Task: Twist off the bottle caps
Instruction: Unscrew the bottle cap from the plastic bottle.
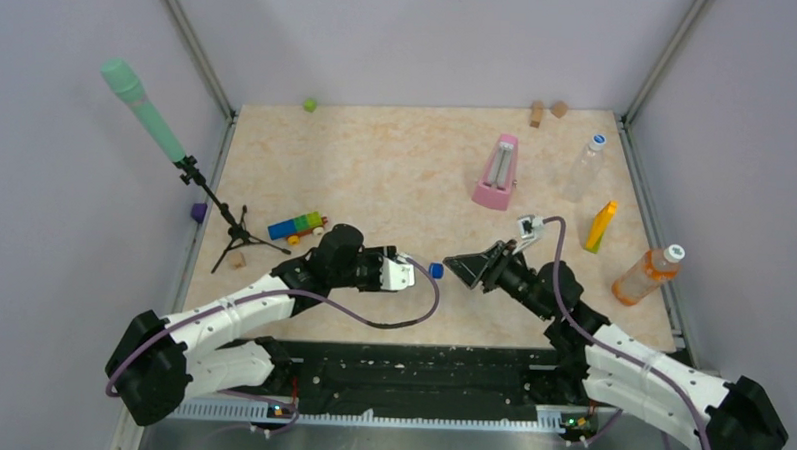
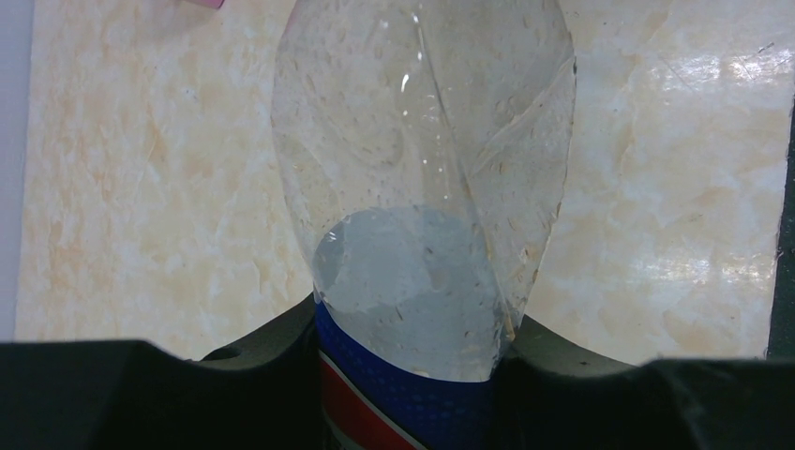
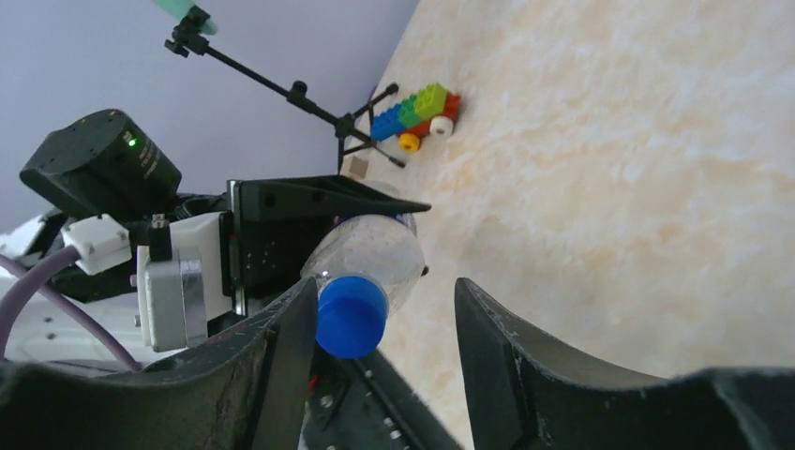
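Marbled beige tabletop, fenced by pale lilac walls, lies under both arms. The left gripper is clamped on the labelled part of the short clear bottle, black fingers pressing in from both sides, so the bottle hangs clear of the table. Its neck points across at the right gripper.

That gripper's jaws stand apart. The dark blue cap sits just ahead of their tips on the bottle's neck.

Well apart from both grippers, out past the right arm's outer side, sits the orange-tinted bottle. The taller clear bottle sits farther off, and both carry pale caps. A pink metronome stands beyond the right gripper's wrist. A toy brick car rests just beyond the left gripper's wrist.
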